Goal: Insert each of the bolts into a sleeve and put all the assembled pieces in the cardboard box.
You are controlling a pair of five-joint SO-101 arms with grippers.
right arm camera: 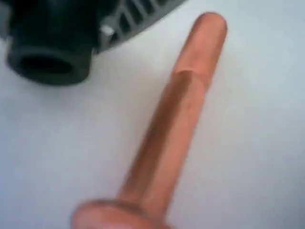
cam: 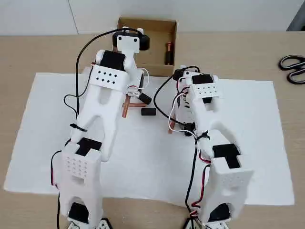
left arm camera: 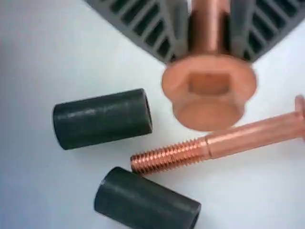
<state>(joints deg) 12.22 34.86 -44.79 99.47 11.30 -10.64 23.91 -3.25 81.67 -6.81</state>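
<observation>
As wrist views reveal, left claw (left arm camera: pixel 209 28) clamps a bolt (left arm camera: pixel 208 93), right claw (right arm camera: pixel 55 31) clamps a sleeve (right arm camera: pixel 47 64).

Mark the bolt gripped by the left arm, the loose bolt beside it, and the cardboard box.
held bolt (left arm camera: pixel 208 90), left wrist view, flanged head.
loose bolt (left arm camera: pixel 252 135), left wrist view, smooth shank.
cardboard box (cam: pixel 155 47), high view, floor inside.

The pale wooden worktop (cam: pixel 28 52) carries a large white sheet (cam: pixel 143 162). The cardboard box (cam: pixel 125 23) stands at the sheet's far edge, and scissors (cam: pixel 293 68) lie on bare wood far to the right. On the sheet lie two black sleeves (left arm camera: pixel 102 118) with a copper bolt (left arm camera: pixel 214 143) between them, and a second bolt (right arm camera: pixel 176 124).
</observation>
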